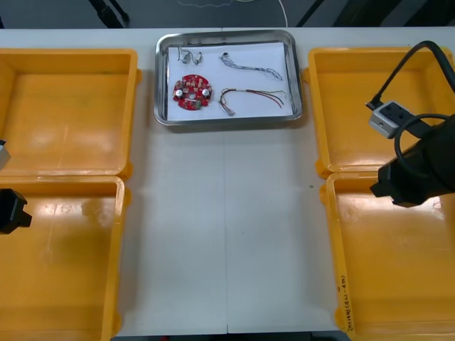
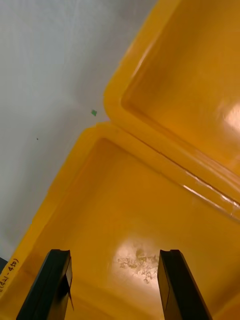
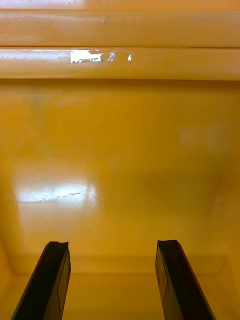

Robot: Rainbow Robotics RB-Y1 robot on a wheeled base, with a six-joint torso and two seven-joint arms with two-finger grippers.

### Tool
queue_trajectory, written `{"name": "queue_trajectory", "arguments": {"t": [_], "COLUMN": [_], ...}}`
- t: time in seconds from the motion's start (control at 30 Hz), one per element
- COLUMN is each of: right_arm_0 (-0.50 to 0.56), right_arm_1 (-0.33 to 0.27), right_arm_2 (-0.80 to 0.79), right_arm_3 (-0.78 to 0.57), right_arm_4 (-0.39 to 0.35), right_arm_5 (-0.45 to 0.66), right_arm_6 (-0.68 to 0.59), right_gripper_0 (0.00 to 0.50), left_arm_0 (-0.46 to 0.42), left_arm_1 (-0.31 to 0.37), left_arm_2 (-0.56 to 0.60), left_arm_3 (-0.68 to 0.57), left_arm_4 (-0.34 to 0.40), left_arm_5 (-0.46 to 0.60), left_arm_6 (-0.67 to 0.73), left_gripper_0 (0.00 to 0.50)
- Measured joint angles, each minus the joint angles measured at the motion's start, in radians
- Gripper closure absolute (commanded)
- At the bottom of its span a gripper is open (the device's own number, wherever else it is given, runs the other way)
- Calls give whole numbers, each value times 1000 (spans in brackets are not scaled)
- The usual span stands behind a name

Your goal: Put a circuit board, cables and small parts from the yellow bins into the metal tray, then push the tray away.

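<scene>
Front steeply overhead; wrist cameras close above bins (image 2: pixel 150 200).

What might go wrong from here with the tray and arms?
The metal tray sits close to the far edge of the table; a push might send it over. The circuit board, cables and small metal parts lie loose in it and could slide. The right gripper, over the near right bin, and left gripper, over the near left bin, both open, might clip a rim.

Light table (image 1: pixel 234 213) with a centre seam, dark floor (image 1: pixel 43 14) beyond its far edge
</scene>
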Motion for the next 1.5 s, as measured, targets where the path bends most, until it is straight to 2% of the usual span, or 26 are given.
{"name": "queue_trajectory", "arguments": {"t": [0.17, 0.33, 0.53, 0.73, 1.03, 1.5], "right_arm_0": [100, 168, 221, 259, 297, 306], "right_arm_1": [0, 0, 6, 54, 135, 140], "right_arm_2": [-65, -87, -88, -92, -155, -178], "right_arm_3": [-31, -54, -59, -59, -43, 20], "right_arm_4": [20, 51, 131, 224, 229, 218], "right_arm_5": [3, 2, -1, -3, -27, -40], "right_arm_6": [-22, -144, -155, -163, -208, -224], "right_gripper_0": [0, 0, 0, 0, 0, 0], "left_arm_0": [0, 0, 0, 0, 0, 0], "left_arm_1": [0, 0, 0, 0, 0, 0], "left_arm_2": [0, 0, 0, 0, 0, 0], "left_arm_3": [0, 0, 0, 0, 0, 0], "left_arm_4": [0, 0, 0, 0, 0, 0], "left_arm_5": [0, 0, 0, 0, 0, 0], "left_arm_6": [0, 0, 0, 0, 0, 0], "left_gripper_0": [0, 0, 0, 0, 0, 0]}}
